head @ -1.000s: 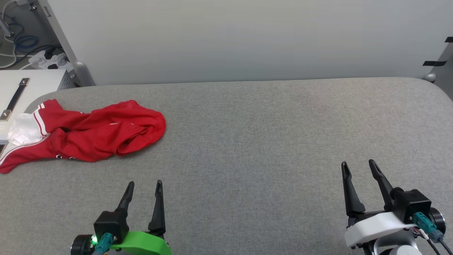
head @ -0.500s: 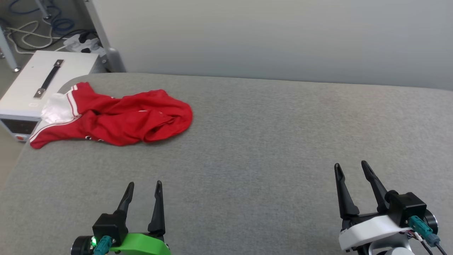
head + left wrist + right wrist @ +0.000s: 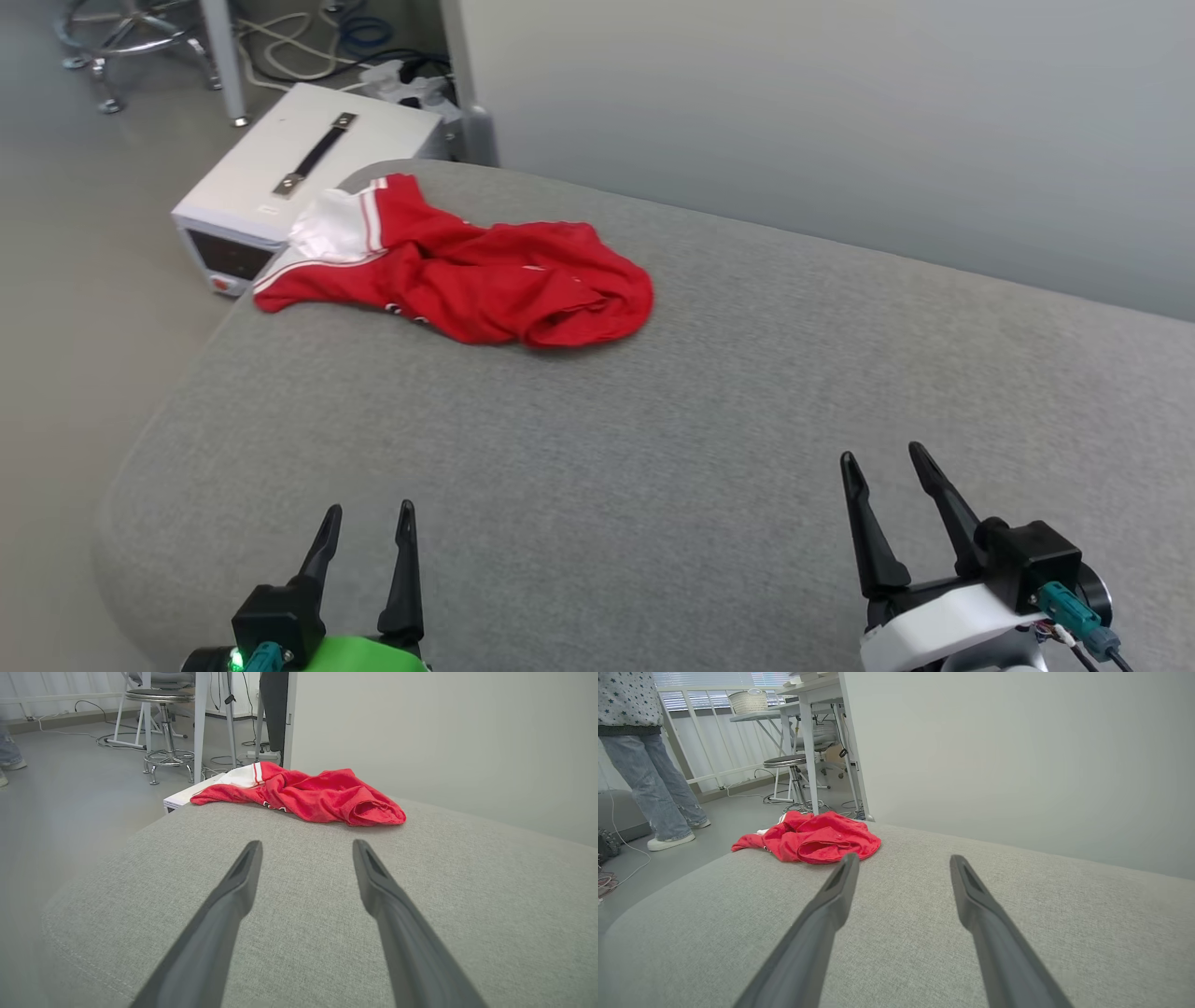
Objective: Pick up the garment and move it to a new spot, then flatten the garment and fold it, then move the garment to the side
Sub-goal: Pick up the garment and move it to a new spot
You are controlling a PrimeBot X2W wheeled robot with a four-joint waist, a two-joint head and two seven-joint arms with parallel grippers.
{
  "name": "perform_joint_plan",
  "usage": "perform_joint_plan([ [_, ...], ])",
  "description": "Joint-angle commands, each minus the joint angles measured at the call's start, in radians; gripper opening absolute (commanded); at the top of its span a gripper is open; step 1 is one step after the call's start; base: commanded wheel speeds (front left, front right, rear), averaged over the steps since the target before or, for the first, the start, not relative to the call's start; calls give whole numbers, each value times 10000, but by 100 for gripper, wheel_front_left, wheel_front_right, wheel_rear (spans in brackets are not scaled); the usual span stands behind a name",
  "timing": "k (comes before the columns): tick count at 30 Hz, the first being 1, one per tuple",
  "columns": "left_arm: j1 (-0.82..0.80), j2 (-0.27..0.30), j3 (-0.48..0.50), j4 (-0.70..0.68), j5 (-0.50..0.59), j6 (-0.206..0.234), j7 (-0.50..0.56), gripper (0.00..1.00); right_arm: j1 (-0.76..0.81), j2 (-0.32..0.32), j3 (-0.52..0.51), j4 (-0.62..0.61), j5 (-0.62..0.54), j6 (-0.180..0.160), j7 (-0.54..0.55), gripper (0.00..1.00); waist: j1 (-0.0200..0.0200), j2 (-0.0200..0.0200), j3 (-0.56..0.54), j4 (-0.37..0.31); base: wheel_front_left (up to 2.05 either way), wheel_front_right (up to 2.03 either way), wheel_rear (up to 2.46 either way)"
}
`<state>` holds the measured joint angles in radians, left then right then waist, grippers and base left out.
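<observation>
The garment [image 3: 467,280] lies crumpled in a heap at the far left corner of the grey fabric-covered surface [image 3: 709,448]. It is mostly red cloth bunched into folds. One white sleeve [image 3: 331,233] with red and white striped trim lies at its far left end, right at the rounded rim of the surface. A few small white marks show among the folds, too broken up to read.

The left claw [image 3: 369,510] is over the near left part of the surface with its two dark fingers spread and nothing between them. In the left wrist view the garment is straight ahead of the fingers and well apart from them. The right claw [image 3: 882,455] is over the near right part, fingers likewise parted and empty. It is farther from the garment than the left claw, and in the right wrist view the red heap is ahead and to the left of its fingers.

Beyond the corner where the sleeve lies, a white box [image 3: 280,177] with a black handle stands on the floor, lower than the surface, and whether the sleeve touches it cannot be told. A pale wall [image 3: 840,121] runs behind the surface. Past the box are cables on the floor and a stool [image 3: 161,694], and a person in jeans [image 3: 654,784] stands further off
</observation>
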<state>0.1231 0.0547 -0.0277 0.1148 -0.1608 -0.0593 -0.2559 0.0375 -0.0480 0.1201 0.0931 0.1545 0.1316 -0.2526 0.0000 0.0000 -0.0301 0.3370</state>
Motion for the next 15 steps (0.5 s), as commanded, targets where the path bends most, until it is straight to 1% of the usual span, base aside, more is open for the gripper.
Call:
perform_joint_plan([
  [1,133,-45,3,-15,22,-60,-59,100,82,-22,29,31,22,-9,-91,100,0,0,-191,671,0,0,0],
  [7,187,-45,38,-33,104,-122,-59,100,72,-22,120,71,38,-9,-91,100,0,0,-182,1013,0,0,0],
  [15,186,-45,116,-87,93,-123,-59,100,55,-22,203,77,25,-9,-91,100,0,0,-113,1039,0,0,0],
])
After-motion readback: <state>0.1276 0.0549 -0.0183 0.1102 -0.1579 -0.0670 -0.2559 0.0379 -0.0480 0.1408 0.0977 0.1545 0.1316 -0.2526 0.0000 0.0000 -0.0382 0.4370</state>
